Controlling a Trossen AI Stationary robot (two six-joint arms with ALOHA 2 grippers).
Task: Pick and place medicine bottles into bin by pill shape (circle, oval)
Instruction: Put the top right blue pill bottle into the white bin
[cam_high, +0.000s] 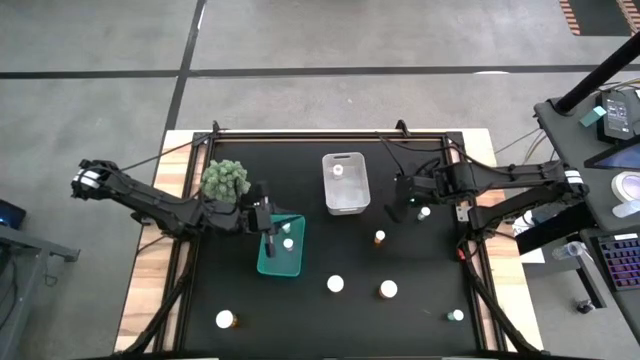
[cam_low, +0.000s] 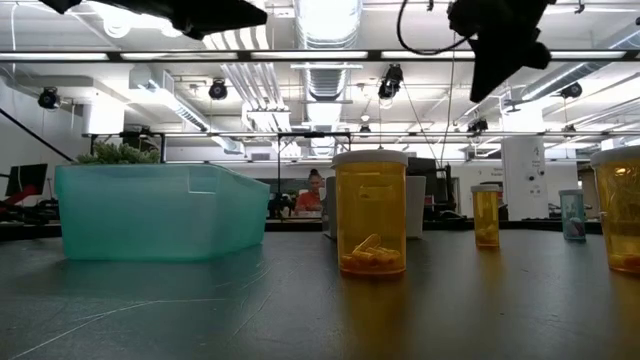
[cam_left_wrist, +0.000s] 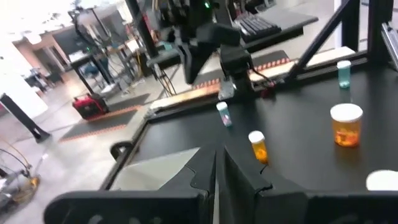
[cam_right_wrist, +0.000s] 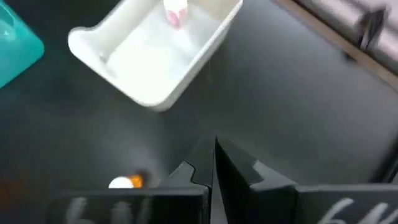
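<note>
Both sets of jaws were clamped shut on nothing, left gripper (cam_high: 270, 240) over the teal bin (cam_high: 262, 266) holding two bottles, right gripper (cam_high: 398, 200) beside the white bin (cam_high: 357, 197) holding one, six more medicine bottles (cam_high: 335, 284) scattered loose across the black table (cam_high: 420, 300)

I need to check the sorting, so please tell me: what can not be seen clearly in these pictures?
- Pill shapes: too small in the high view; the nearest amber bottle in the low view shows pills most clearly.
- Teal bin contents: its wall hides them in the low view.
- White bin: its bottle is cut off by the right wrist view's edge.
</note>
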